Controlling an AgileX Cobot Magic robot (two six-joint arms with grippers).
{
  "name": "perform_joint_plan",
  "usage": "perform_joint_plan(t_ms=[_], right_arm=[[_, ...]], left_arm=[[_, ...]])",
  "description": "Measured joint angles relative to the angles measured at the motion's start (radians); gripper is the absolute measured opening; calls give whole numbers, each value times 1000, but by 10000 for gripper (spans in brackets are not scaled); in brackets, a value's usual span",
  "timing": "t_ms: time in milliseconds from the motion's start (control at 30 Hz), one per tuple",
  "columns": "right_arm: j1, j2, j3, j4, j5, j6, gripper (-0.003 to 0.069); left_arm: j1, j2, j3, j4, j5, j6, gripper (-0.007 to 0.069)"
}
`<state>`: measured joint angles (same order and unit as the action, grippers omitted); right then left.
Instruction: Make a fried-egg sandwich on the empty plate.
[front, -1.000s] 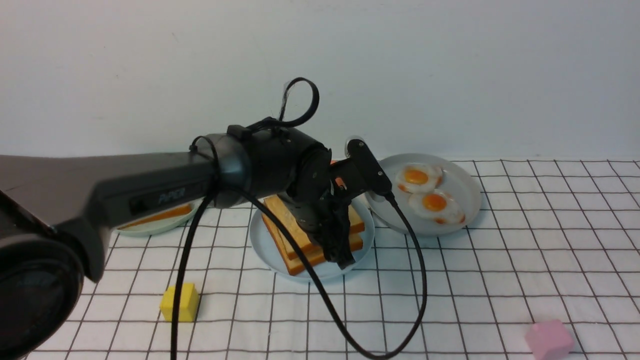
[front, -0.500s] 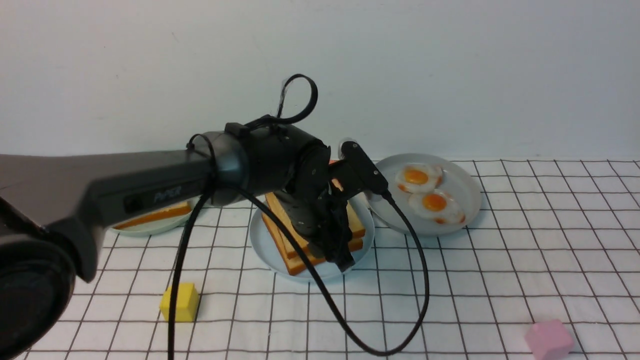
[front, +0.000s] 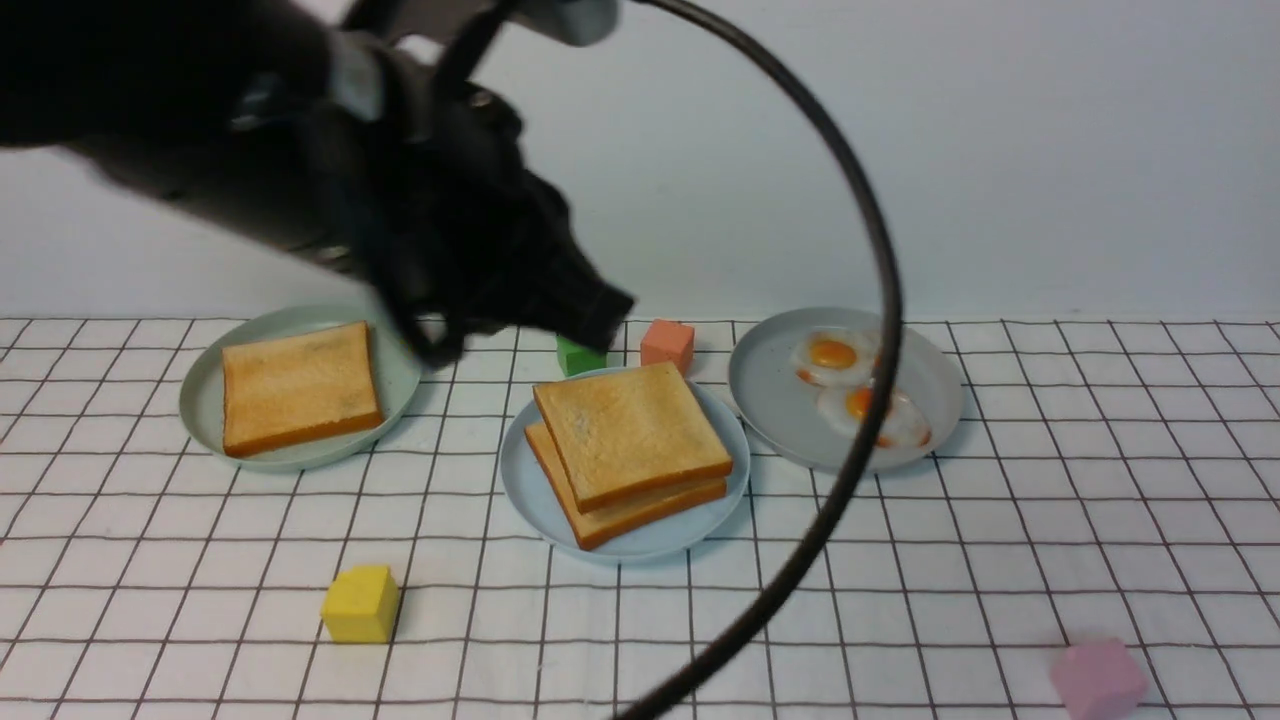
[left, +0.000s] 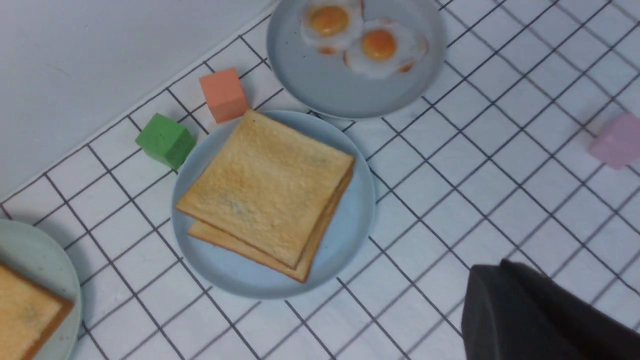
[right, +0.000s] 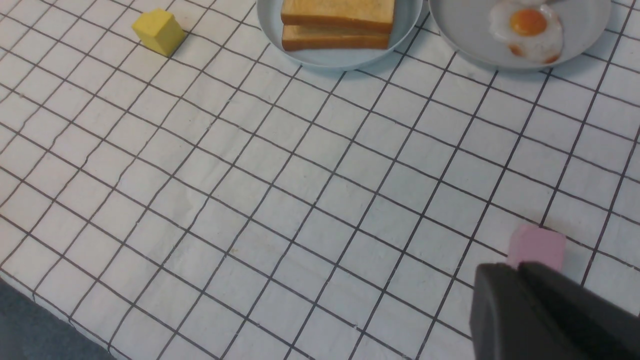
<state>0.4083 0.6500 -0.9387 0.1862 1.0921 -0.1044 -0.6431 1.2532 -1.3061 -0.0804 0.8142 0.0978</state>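
Note:
The light blue plate (front: 520, 490) sits mid-table with two toast slices stacked on it, the top slice (front: 630, 430) slightly askew over the lower one (front: 600, 525). Only crust edges show between them. Two fried eggs (front: 832, 352) lie on the grey plate (front: 770, 400) to the right. My left gripper (front: 605, 305) hangs shut and empty, high in front of the blue plate's left side; its wrist view looks down on the stack (left: 265, 192). My right gripper (right: 517, 267) is shut and empty, high over the cloth beside a pink block (right: 537, 245), out of the front view.
A pale green plate (front: 200, 400) at the left holds one toast slice (front: 298, 385). Green (front: 578, 357) and orange (front: 667, 345) blocks stand behind the blue plate; a yellow block (front: 360, 603) lies front left. The arm's black cable (front: 870, 300) loops across the grey plate.
My left arm has lifted off the toast stack and swung up and back to the left, and its gripper has closed. The stack now shows uncovered.

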Motion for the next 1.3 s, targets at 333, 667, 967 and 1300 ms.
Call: perform_joint_plan(t_ms=[333, 667, 967, 1300], right_arm=[[0, -34, 0, -13, -11, 21, 66], [0, -35, 0, 10, -27, 49, 67], [0, -35, 0, 13, 42, 76, 78], [-8, -35, 0, 13, 72, 76, 92]], left_arm=[[0, -599, 667, -67, -459, -1, -13], [0, -923, 1011, -190, -761, 59, -13], [0, -927, 1131, -195, -749, 89, -13], [0, -927, 1159, -195, -667, 90, -13]])
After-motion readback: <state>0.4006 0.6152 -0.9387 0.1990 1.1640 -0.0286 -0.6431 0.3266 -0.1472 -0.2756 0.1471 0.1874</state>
